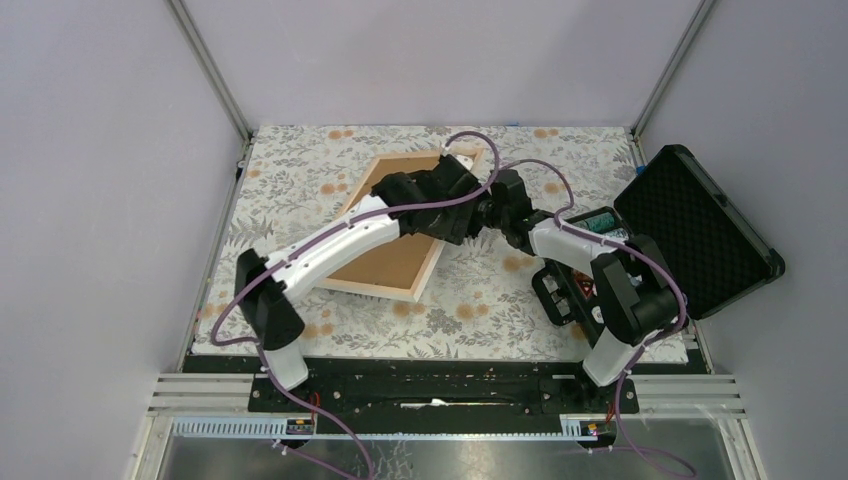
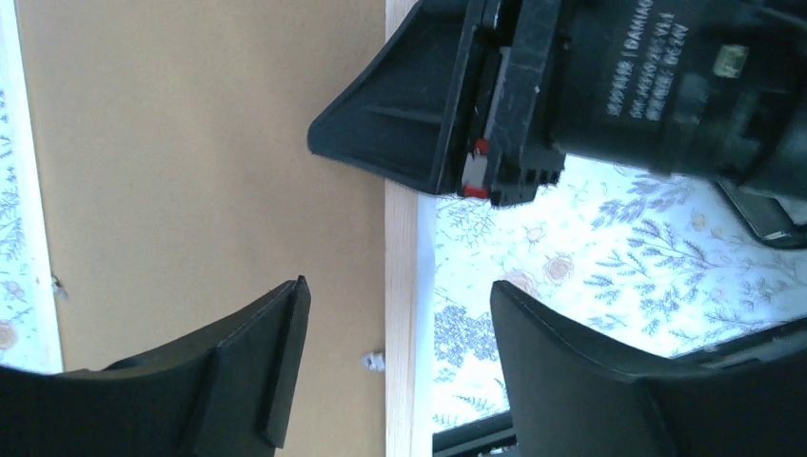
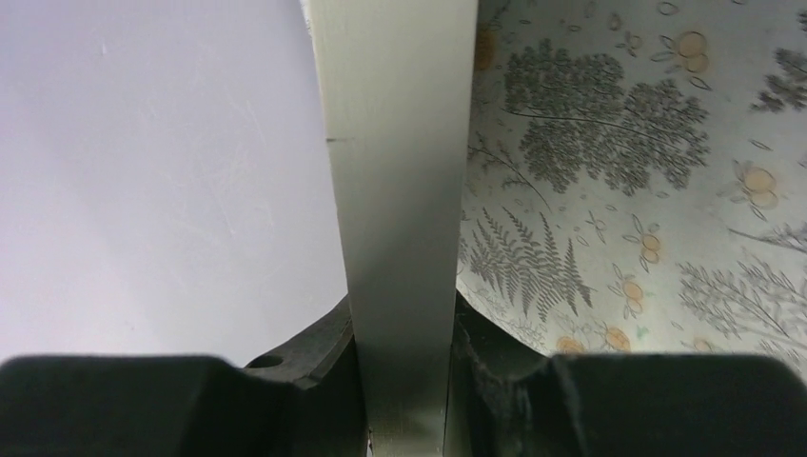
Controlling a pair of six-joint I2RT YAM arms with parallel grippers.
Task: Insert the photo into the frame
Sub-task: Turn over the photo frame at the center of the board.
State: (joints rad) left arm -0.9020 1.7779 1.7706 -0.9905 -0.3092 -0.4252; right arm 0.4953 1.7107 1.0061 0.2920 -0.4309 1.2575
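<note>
Above the table [image 1: 480, 300], left of centre, you have the frame [image 1: 372, 287] held up skewed with its back side up. The photo [image 1: 390, 262] sits inside the rails, showing only its plain brown board. You can't tell from these views whether it is fully seated. Both arms reach in over the frame's right-hand long rail, near the far corner. Your right gripper [image 3: 404, 352] is clamped on that rail. In the right wrist view the pale rail runs straight up between the two fingers, which press on it from either side, with floral cloth to its right and plain wall to its left. The left wrist view shows the same grasp from the other arm, with the right gripper's black finger lying across the board and rail edge. Your left gripper [image 2: 398, 295] is spread wide and holds nothing. One finger hangs over the brown board and the other over the cloth, with the wood rail running between them. Neither finger touches anything. The black foam-lined case [image 1: 690, 230] stands open at the table's right edge, well apart from the frame.
</note>
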